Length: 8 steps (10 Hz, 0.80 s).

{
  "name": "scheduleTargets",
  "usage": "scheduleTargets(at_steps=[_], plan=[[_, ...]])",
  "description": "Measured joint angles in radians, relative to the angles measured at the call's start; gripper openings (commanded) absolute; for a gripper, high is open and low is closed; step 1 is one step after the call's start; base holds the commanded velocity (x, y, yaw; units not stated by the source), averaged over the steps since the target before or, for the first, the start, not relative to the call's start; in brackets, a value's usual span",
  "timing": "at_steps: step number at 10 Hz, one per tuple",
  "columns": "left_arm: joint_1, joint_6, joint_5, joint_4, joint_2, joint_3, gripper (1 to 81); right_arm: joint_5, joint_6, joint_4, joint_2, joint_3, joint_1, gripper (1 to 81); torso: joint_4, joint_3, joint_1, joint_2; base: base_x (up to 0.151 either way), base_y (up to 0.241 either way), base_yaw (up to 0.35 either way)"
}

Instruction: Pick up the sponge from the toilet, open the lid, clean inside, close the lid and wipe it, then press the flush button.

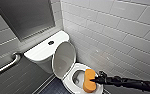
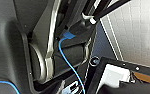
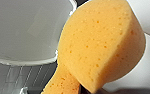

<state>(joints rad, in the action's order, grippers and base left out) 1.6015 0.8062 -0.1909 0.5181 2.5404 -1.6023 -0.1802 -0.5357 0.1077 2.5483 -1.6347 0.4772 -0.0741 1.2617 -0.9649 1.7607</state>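
Over the toilet [image 1: 68, 78] bowl, the right gripper [image 1: 93, 80] clamps the sponge [image 1: 88, 75]; the lid [image 1: 64, 58] stands open (pickup and opening done), leaving cleaning, closing, wiping and the flush button [image 1: 51, 42].

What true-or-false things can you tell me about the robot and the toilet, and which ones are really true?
1. The lid is standing up, open. True.
2. The sponge is lying on the tank top. False: the right gripper holds it over the bowl of the toilet.
3. The sponge is blue. False: it is orange-yellow.
4. The flush button sits in the middle of the tank top. True.
5. A metal grab bar is on the wall beside the toilet. True.
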Motion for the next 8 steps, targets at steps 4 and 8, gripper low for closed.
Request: scheduleTargets(at_steps=[4, 8], plan=[[0.0, -0.003, 0.0, 0.002, 0.003, -0.016, 81.1, -0.016, -0.037, 0.0, 0.227, -0.254, -0.048, 1.0, 0.0, 0.0, 0.0, 0.0, 0.0, 0.0, 0.0], [0.001, -0.004, 0.0, 0.002, 0.008, -0.016, 81.1, 0.035, -0.171, -0.004, 0.401, -0.452, -0.057, 1.0, 0.0, 0.0, 0.0, 0.0, 0.0, 0.0, 0.0]])
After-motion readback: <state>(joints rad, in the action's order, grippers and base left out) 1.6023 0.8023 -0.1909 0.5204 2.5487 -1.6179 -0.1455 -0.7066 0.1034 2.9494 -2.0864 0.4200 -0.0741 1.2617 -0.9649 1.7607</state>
